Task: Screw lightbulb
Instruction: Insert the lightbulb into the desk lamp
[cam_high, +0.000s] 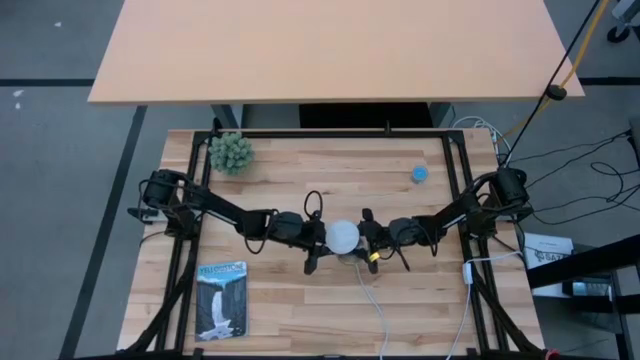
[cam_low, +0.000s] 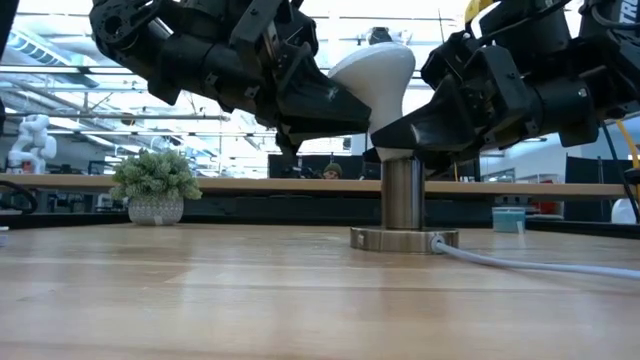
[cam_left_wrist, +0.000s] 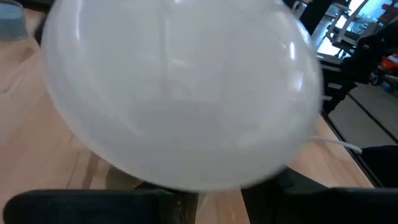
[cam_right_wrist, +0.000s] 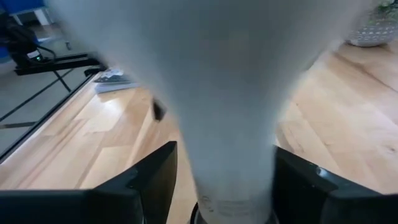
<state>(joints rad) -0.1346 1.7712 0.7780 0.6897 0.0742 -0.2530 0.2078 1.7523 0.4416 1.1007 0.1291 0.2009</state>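
Lightbulb (cam_high: 344, 236): tilted in socket (cam_low: 403, 205), mid-tabletop, nearer front edge.
Left hand (cam_high: 318, 240): fingers part open at the bulb's neck.
Right hand (cam_right_wrist: 221, 177): fingers parted either side of bulb's neck, not gripping.

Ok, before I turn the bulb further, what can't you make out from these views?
- Screw base of the lightbulb: hidden in the low view by the right gripper, so thread depth in the socket is unknown.
- Left gripper: the bulb's dome hides its fingertips in the left wrist view.
- Right wrist view: the bulb's neck fills it; contact with either finger is unclear.
- Small blue object: too small to identify from the high view.
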